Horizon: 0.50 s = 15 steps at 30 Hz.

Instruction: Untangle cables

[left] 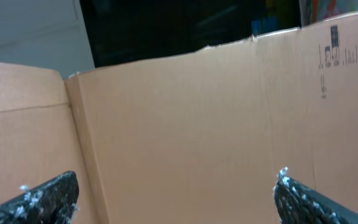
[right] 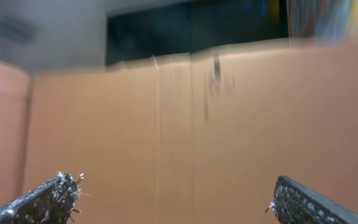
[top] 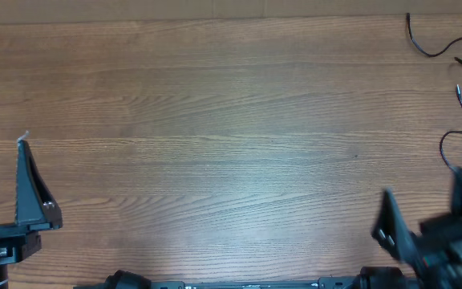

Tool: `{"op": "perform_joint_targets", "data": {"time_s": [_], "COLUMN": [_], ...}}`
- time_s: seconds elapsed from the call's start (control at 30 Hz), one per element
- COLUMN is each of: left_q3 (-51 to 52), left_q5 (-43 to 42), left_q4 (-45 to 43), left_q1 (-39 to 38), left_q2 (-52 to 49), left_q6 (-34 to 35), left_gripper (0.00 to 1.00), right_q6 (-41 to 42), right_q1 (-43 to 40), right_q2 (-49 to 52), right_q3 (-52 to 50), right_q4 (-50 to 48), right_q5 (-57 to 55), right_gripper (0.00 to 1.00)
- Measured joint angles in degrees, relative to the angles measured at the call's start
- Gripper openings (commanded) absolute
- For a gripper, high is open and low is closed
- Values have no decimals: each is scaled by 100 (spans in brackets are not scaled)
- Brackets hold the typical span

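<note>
Found the cables (top: 443, 148) strewn loose at 3 o'clock along the wooden table's (top: 215, 120) right edge, just past the right gripper (top: 427, 205), outside its wide-spread jaws. Found the left gripper (left: 176, 186) at 9 o'clock, well apart, jaws likewise spread, facing a cardboard wall (left: 197, 124).

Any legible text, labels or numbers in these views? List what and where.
Nothing can be read.
Left wrist view: printed marks on the cardboard wall, too small to read.
Right wrist view: smeared print on the cardboard wall, too blurred to read.
Overhead view: no text on the table.
</note>
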State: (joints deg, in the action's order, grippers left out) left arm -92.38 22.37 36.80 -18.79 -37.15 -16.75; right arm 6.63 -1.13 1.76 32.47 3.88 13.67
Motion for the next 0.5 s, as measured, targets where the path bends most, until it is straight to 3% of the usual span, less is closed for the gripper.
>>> {"op": "perform_joint_targets", "data": {"time_s": [0.37,0.5], "left_q3": [0,0], "left_q5": [-2,-2], "left_q4": [-278,-284], "left_q1": [0,0], "left_q2": [0,-2], "left_q6": [-188,-299], "left_gripper": [100,100], "right_q6": [146,177], "right_q1": [0,0], "right_q2": [-15,-22], "right_q3": [-1845,-2476], "right_q4": [-116,-791], "right_q5": [-549,-850], "right_gripper": [100,100]}}
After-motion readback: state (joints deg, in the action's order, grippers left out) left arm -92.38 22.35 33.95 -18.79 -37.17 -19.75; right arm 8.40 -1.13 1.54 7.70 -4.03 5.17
